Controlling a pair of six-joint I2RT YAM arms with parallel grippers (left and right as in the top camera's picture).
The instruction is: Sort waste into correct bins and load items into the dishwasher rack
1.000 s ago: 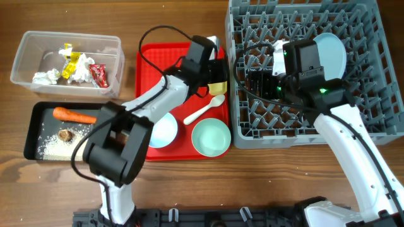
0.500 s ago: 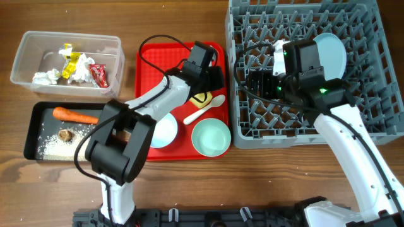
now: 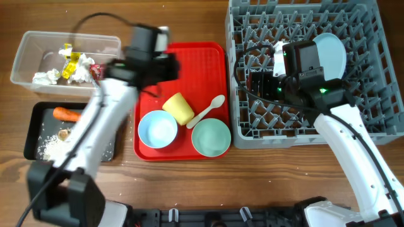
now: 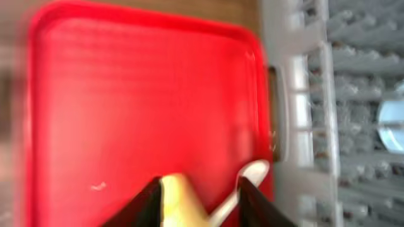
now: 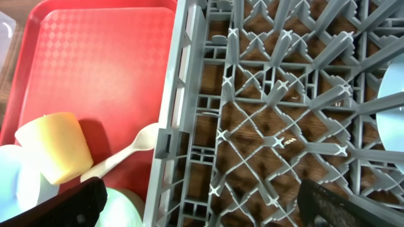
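The small yellow cup (image 3: pixel 178 108) lies on its side on the red serving tray (image 3: pixel 196 57), beside the pale-blue bowl (image 3: pixel 158 129), mint-green bowl (image 3: pixel 211 137) and white spoon (image 3: pixel 205 111). My left gripper (image 3: pixel 169 66) is open and empty above the tray's back left, motion-blurred. In the left wrist view (image 4: pixel 201 183) the cup (image 4: pixel 180 205) shows beyond its fingers. My right gripper (image 3: pixel 259 83) is open and empty over the left part of the grey dishwasher rack (image 3: pixel 372 120); its fingers (image 5: pixel 208 202) frame the rack (image 5: pixel 252 126). The pale-blue plate (image 3: pixel 331 55) stands in the rack.
The clear tub (image 3: pixel 25 47) at back left holds wrappers (image 3: pixel 98 74) and tissue (image 3: pixel 45 77). The black tray (image 3: pixel 31 135) in front of it holds a carrot (image 3: pixel 66 114), rice (image 3: pixel 50 146) and a brown lump (image 3: pixel 63 133). The rack stands against the red tray's right edge.
My left gripper let go of the yellow cup and swung up and left. The cup moved from the tray's right side to its middle and now lies on its side. Right arm unmoved.
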